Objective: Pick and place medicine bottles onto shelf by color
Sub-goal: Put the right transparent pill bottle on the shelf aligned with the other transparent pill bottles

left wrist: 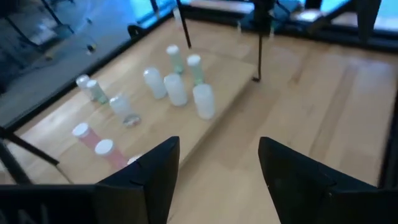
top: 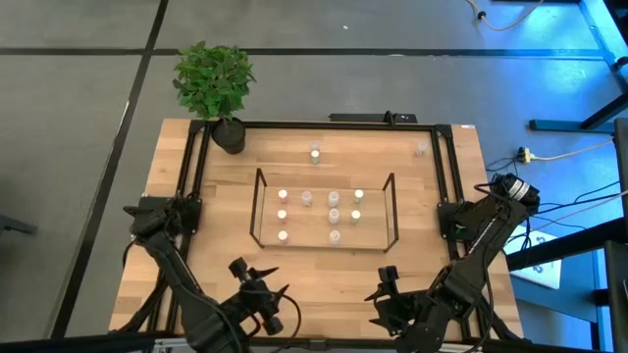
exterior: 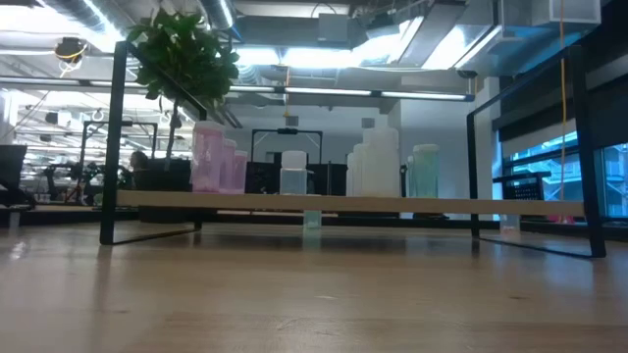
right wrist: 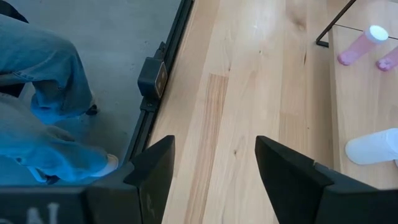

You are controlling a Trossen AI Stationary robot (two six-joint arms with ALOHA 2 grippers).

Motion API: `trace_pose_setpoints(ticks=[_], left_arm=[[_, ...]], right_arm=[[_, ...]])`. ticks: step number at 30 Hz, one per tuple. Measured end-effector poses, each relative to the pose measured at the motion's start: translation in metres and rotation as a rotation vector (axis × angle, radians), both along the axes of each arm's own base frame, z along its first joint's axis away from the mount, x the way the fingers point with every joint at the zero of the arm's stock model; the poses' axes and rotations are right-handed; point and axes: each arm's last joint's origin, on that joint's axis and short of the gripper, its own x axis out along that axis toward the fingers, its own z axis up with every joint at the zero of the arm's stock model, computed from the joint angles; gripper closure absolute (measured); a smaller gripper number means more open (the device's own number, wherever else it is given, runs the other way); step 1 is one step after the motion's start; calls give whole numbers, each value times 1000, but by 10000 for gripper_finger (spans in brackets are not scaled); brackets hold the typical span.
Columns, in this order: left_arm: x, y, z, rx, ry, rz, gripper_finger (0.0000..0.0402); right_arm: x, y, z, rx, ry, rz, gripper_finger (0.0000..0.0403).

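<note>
Wooden shelf [top: 324, 238] held the medicine bottles [top: 334, 216], well beyond the left pincer [top: 257, 287] and right pincer [top: 386, 291], both part open, empty.

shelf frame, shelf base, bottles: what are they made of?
Shelf frame: thin black rods, likely painted metal, matte. Its base: light wood board, visible grain, like the table. Medicine bottles: translucent tinted bodies with whitish caps, probably plastic; glass can't be ruled out.

**No readable text in view**

We find no legible label, brand or number. Only a pale fragment, perhaps part of a letter, shows on the right gripper [right wrist: 214, 168] housing at the wrist picture's edge, and we cannot read it.
</note>
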Motion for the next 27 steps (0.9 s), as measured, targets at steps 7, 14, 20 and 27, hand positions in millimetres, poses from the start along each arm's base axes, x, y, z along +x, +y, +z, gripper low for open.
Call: trace_pose_setpoints(ticks=[7,14,20,27], left_arm=[[-13,6,20,-86,116,-49,189],[-23,0,22,-88,119,-82,190],[-25,-2,23,-69,96,-91,191],[-25,-2,23,-48,105,-103,190]], right_arm=[[0,0,0,-1,0,1,177],[0,0,0,-39,-7,39,177],[4,0,2,-34,-32,41,177],[12,7,12,109,-126,18,177]])
